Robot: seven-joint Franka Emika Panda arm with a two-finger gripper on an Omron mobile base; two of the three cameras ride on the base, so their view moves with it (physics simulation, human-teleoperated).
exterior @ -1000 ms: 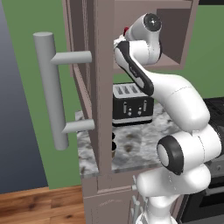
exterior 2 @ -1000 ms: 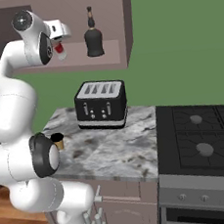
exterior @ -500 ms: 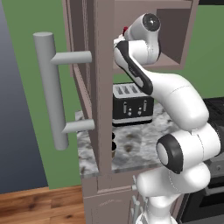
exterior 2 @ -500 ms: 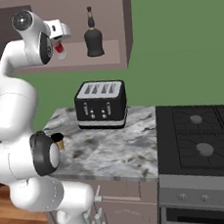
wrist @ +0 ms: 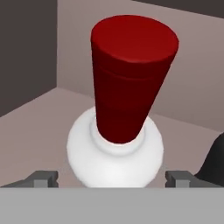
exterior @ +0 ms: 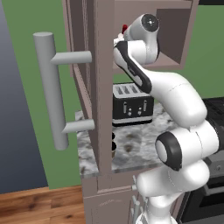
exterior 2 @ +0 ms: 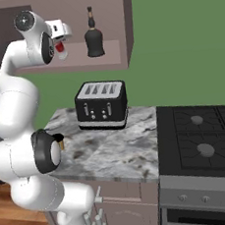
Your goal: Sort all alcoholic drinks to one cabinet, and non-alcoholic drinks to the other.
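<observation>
The slim clear bottle (wrist: 118,144) with the red cap (wrist: 131,74) is held tilted in the gripper at the shelf of the wall cabinet (exterior 2: 123,59), to the left of the squat black bottle (exterior 2: 94,40) as the right base view has it, the two near each other but apart. In the hand view the red cap points up the picture, so the bottle's long axis runs across the line of the gripper (wrist: 111,177), and the bottle sits squarely between the two fingertips (wrist: 43,178), which stand wide at either side closed on the glass. The change from a second ago is small: the fingers were closed on the bottle then, and now they still hold it, while the arm itself has moved a little. By my reading the bottle is still held and has yet to be let go, so the coming move should be to open the fingers, then a straight pull back along the line of the gripper, away from the bottle. The small cup (exterior: 113,146) waits on the counter (exterior 2: 118,148) by the toaster (exterior 2: 102,105)
</observation>
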